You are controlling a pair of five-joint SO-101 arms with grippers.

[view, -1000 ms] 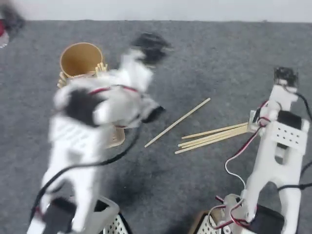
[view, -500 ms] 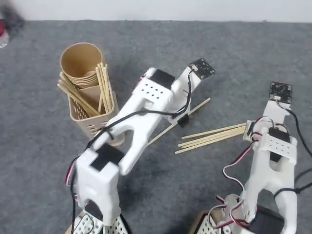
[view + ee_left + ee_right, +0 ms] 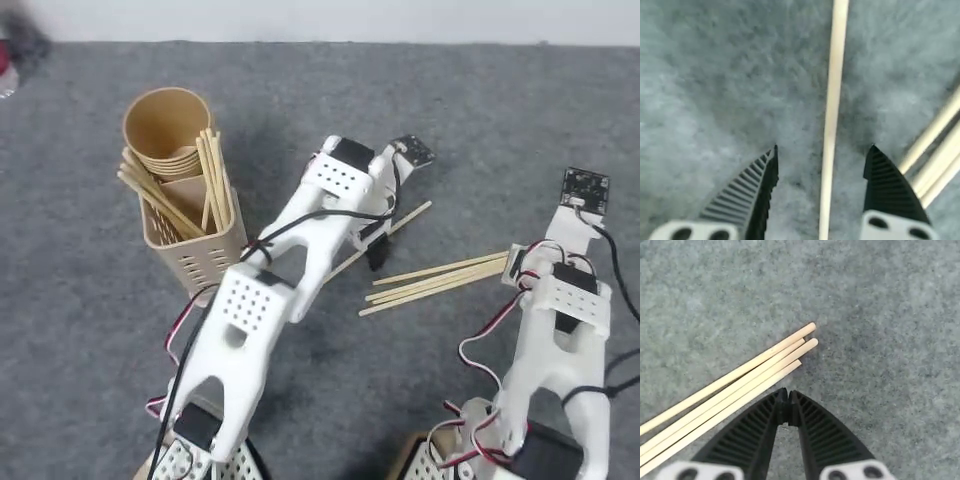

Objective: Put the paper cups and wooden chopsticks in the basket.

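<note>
Left gripper point(image 3: 823, 148) straddles the lone chopstick point(image 3: 832, 95), jaws apart, the stick nearer one jaw. It likely should centre, drop to the carpet point(image 3: 450, 110) and close square across so the stick can't roll out. Left arm is stretched forward, gripper pointing down, near the basket point(image 3: 195, 255) holding paper cups point(image 3: 165, 120). Right gripper point(image 3: 788, 401) is closed and empty, beside the chopstick bundle point(image 3: 740, 382).

Lab-like grey felt table point(image 3: 480, 120)

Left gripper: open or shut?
Open: the left gripper has its jaws spread, straddling the lone chopstick on the carpet.
</note>
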